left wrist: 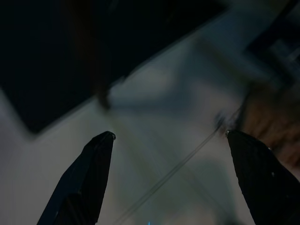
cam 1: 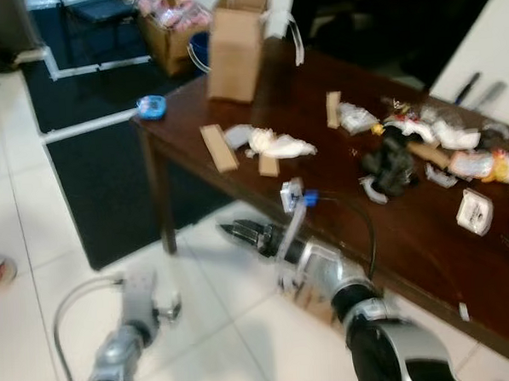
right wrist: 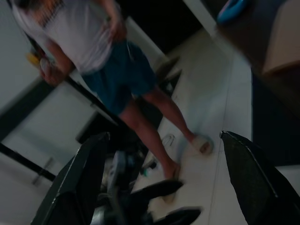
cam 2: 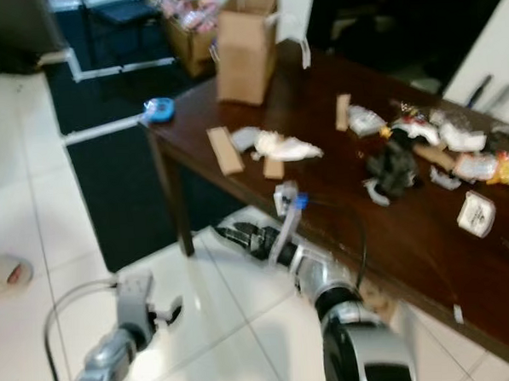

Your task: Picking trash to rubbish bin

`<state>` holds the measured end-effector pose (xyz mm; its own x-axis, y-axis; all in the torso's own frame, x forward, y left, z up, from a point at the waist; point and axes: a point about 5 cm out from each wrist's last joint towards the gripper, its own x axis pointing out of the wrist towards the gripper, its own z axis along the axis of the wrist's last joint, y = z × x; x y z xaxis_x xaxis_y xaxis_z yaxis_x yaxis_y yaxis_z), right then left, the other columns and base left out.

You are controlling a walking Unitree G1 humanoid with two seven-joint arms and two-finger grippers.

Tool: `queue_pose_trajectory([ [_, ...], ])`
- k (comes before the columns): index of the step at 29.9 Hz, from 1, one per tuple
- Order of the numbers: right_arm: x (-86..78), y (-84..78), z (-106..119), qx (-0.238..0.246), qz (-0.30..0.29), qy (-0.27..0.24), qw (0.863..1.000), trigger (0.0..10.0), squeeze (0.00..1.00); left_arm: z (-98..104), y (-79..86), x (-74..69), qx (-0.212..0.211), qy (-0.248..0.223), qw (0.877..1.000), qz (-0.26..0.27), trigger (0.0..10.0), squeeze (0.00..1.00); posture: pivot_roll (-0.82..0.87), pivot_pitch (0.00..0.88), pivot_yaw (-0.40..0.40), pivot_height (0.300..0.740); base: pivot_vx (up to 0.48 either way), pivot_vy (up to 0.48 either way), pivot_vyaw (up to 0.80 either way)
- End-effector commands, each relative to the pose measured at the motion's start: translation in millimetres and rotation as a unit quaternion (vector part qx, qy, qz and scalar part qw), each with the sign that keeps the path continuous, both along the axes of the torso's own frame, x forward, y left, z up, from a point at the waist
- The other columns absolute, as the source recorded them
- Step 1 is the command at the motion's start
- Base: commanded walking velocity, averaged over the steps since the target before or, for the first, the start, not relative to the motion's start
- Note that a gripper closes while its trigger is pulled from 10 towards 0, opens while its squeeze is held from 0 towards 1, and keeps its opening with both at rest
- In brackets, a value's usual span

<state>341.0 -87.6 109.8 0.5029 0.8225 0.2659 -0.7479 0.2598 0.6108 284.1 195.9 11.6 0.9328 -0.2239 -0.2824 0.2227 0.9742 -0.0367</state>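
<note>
Nearest the camera, both silver arms reach forward over the white tiled floor. The left tool hangs low above the tiles, its two black fingers spread wide with nothing between them. The right tool sits just short of the near edge of the dark wooden surface; its wrist view shows its fingers wide apart and empty, pointing at a person in a white shirt and blue shorts standing on the tiles.

On the surface, past the right tool, lie the bits of trash: a crumpled white wrapper, two flat wooden pieces, and further right a scatter of small packets and wrappers around a black object. A small blue device sits on the far left corner, and an open cardboard box stands upright behind it. Beyond the surface, a dark mat covers the floor, and another box of items rests farthest back. The picture is somewhat blurred.
</note>
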Motion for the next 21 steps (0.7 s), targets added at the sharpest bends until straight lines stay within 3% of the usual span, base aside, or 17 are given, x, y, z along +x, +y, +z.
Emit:
queue_pose_trajectory([
  [1,2.6,-8.4,13.0,0.037,0.005,-0.026,0.999,10.0,0.0,4.8,-10.9,2.9,-0.009,-0.019,0.999,-0.029,10.0,0.0,0.22,0.11,-0.084,0.74,0.352,0.0,-0.8],
  [4,18.3,-15.0,45.2,0.078,-0.049,-0.067,0.993,10.0,0.0,12.8,-18.6,10.1,-0.002,-0.033,0.998,-0.057,10.0,0.0,0.22,0.108,-0.079,0.74,0.345,0.0,-0.27],
  [6,29.7,-20.1,60.1,0.082,-0.109,-0.069,0.988,10.0,0.0,-4.2,-21.7,-0.7,0.008,0.012,0.998,-0.064,10.0,0.0,0.21,0.108,-0.076,0.74,0.0,0.0,0.0],
  [7,29.7,-20.1,60.1,0.082,-0.109,-0.069,0.988,10.0,0.0,-4.2,-21.7,-0.7,0.008,0.012,0.998,-0.064,10.0,0.0,0.21,0.108,-0.076,0.74,0.0,0.0,0.0],
  [9,39.9,-33.5,78.8,0.109,-0.169,-0.071,0.977,10.0,0.0,-22.6,-25.2,-17.2,-0.002,0.054,0.996,-0.066,10.0,0.0,0.21,0.104,-0.074,0.74,0.0,0.0,0.0],
  [12,42.4,-40.9,87.0,0.125,-0.185,-0.076,0.972,10.0,0.0,-32.5,-25.3,-27.4,-0.001,0.078,0.995,-0.065,10.0,0.0,0.2,0.104,-0.069,0.74,0.0,0.0,0.0],
  [14,44.7,-54.3,101.8,0.144,-0.209,-0.093,0.963,10.0,0.0,-51.2,-22.9,-48.8,0.005,0.128,0.99,-0.058,10.0,0.0,0.2,0.105,-0.071,0.74,0.0,0.0,0.0],
  [16,44.7,-54.3,101.8,0.144,-0.209,-0.093,0.963,10.0,0.0,-51.2,-22.9,-48.8,0.005,0.128,0.99,-0.058,10.0,0.0,0.2,0.105,-0.071,0.74,0.0,0.0,0.0],
  [18,46.5,-59.8,106.6,0.139,-0.229,-0.097,0.959,10.0,0.0,-57.4,-21.6,-57.3,0.004,0.145,0.988,-0.054,10.0,0.0,0.2,0.106,-0.073,0.74,0.0,0.0,0.0],
  [20,57.7,-70.2,111.4,0.006,-0.346,-0.094,0.933,10.0,0.0,-75.1,-11.1,-84.1,0.002,0.199,0.98,-0.017,10.0,0.0,0.2,0.109,-0.078,0.74,0.0,0.0,0.0],
  [21,57.7,-70.2,111.4,0.006,-0.346,-0.094,0.933,10.0,0.0,-75.1,-11.1,-84.1,0.002,0.199,0.98,-0.017,10.0,0.0,0.2,0.109,-0.078,0.74,0.0,0.0,0.0],
])
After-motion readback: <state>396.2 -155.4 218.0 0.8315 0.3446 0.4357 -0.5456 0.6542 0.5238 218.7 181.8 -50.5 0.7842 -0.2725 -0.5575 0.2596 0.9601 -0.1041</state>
